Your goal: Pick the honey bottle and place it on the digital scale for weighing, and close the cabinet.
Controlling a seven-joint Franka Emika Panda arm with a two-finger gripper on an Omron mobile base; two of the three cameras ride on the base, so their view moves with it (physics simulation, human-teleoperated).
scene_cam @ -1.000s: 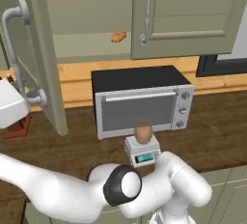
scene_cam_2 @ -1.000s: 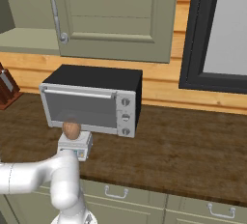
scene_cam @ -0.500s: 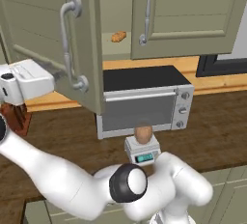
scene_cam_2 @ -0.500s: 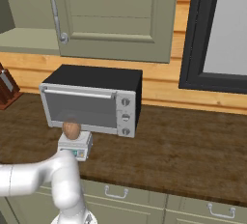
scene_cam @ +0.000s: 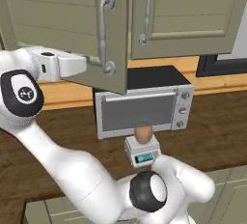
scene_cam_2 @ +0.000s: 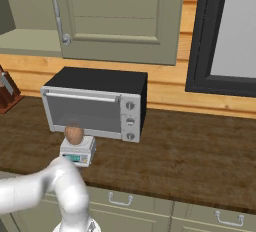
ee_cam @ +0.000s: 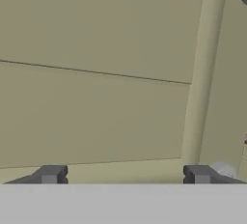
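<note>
The honey bottle [scene_cam: 143, 133] [scene_cam_2: 74, 135], brown and rounded, stands upright on the small white digital scale [scene_cam: 143, 151] [scene_cam_2: 78, 153] in front of the toaster oven. The cabinet's left door [scene_cam: 58, 10] hangs slightly ajar, its free edge with the silver handle [scene_cam: 103, 30] just proud of the shut right door [scene_cam: 188, 15]. My gripper [scene_cam: 83, 64] [ee_cam: 124, 175] presses against the outer face of that left door, low down near the handle. Its fingertips [ee_cam: 50, 174] stand wide apart and open, with nothing between them, facing the door panel [ee_cam: 96, 73].
A silver toaster oven [scene_cam: 144, 105] [scene_cam_2: 95, 103] with a black top stands on the wooden counter [scene_cam_2: 190, 151] behind the scale. A knife block [scene_cam_2: 6, 93] is at the far left. A dark-framed window [scene_cam_2: 225, 31] is to the right. Low drawers [scene_cam_2: 120, 201] run below the counter.
The left cabinet door has swung from wide open to nearly shut, and my hand has moved right with it. The honey bottle and scale have not moved.
</note>
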